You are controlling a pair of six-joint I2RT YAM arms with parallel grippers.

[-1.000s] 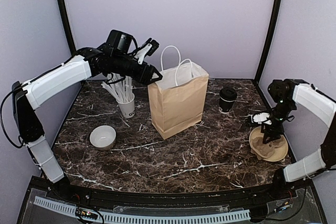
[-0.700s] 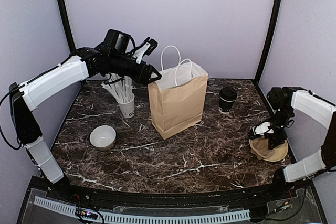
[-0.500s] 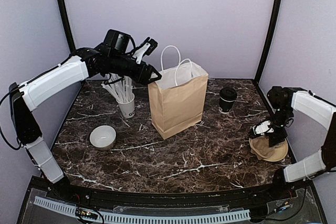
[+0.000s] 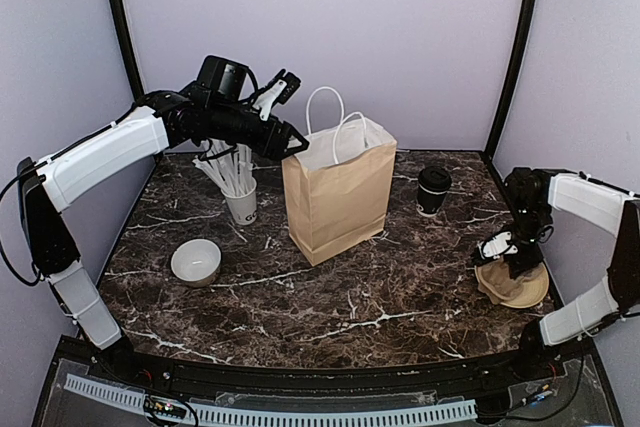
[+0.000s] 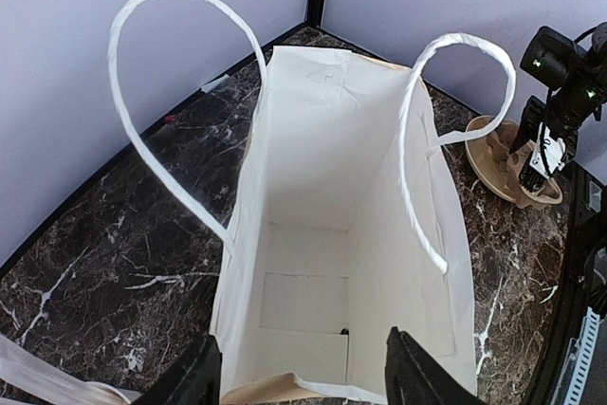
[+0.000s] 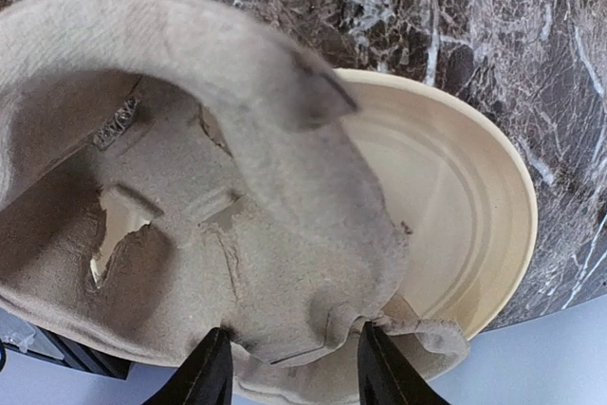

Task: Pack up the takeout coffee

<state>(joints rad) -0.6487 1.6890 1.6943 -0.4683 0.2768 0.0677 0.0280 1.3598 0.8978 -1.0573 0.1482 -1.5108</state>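
The left fingers (image 5: 201,381) stand wide apart at the near rim of the tall brown paper bag (image 4: 340,202), apparently steadying its open, empty mouth. Just right of the bag, the takeout coffee (image 4: 433,190), a small black lidded paper cup, stands upright on the dark marble tabletop (image 4: 330,297). It is untouched, apart from both sets of fingers and nearer the right ones. The right fingers (image 6: 211,372) straddle the edge of a grey moulded-pulp cup carrier (image 6: 190,187) lying in a beige paper bowl (image 6: 474,196); whether they clamp it cannot be told. The step in hand seems to be fetching the carrier, which next calls for a firm pinch and a lift.
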